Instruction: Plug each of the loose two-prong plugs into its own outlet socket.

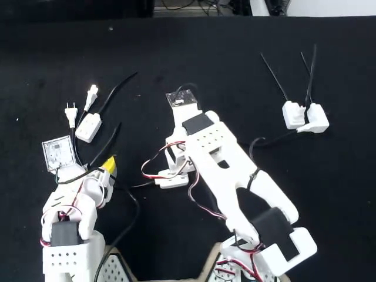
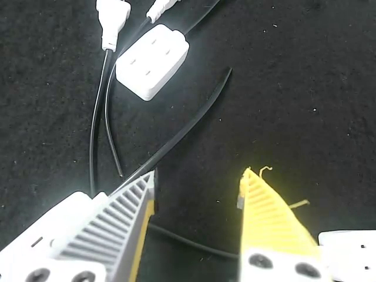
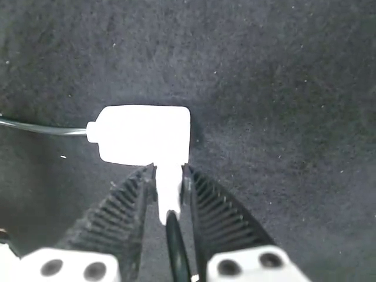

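Observation:
My right gripper (image 3: 168, 179) is shut on a white two-prong plug (image 3: 169, 197) whose front meets a white outlet socket (image 3: 144, 135). From above, that socket (image 1: 174, 181) lies mid-table under the right gripper (image 1: 174, 170). My left gripper (image 2: 200, 176) is open, one finger grey and one yellow, with nothing between them. Beyond it lies another white socket (image 2: 151, 63) with two loose white plugs (image 2: 111, 17) (image 2: 161, 7) beside it. In the high view the left gripper (image 1: 106, 170) sits short of this socket (image 1: 88, 127) and the plugs (image 1: 71, 113) (image 1: 91, 97).
At the far right, two white plug-and-socket pieces (image 1: 294, 114) (image 1: 316, 119) lie touching, their black cables running back. Black cables (image 1: 111, 97) trail across the black table (image 1: 235, 59) near the left socket. Red and white wires hang by the right arm (image 1: 235, 170).

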Available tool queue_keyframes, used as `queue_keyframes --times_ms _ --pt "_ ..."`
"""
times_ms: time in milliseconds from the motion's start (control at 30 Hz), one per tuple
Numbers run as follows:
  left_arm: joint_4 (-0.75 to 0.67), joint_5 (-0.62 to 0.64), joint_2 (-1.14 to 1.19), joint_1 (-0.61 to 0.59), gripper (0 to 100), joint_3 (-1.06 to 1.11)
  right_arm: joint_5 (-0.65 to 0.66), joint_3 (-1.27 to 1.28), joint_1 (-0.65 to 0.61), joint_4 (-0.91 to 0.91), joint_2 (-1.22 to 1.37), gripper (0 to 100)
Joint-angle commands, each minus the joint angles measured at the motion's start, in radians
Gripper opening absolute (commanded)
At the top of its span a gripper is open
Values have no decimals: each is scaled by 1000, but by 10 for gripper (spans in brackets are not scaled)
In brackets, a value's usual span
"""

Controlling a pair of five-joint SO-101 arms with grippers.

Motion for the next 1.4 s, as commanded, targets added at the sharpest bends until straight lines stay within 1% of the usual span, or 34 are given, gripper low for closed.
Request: queue_keyframes --times_ms 0,133,300,500,800,967,1067,1233,1367 --pt "2 0 -8 -8 234 -12 -12 10 3 15 10 11" --pt "2 0 -8 -8 234 -12 -12 12 3 17 10 11" --pt "2 0 -8 -8 234 -12 -12 -2 3 64 -4 11" --pt "2 0 -8 -8 234 -12 -12 -7 3 61 -39 11" --pt "2 0 -8 -8 234 -12 -12 -2 5 -75 -38 11" --pt "2 0 -8 -8 234 -12 -6 -8 5 -81 -36 11" --pt "2 0 -8 -8 234 -12 -5 -30 5 -29 -38 11" --pt "2 0 -8 -8 234 -12 55 -165 5 184 -36 11" --pt "2 0 -8 -8 234 -13 58 -185 5 196 -33 11"
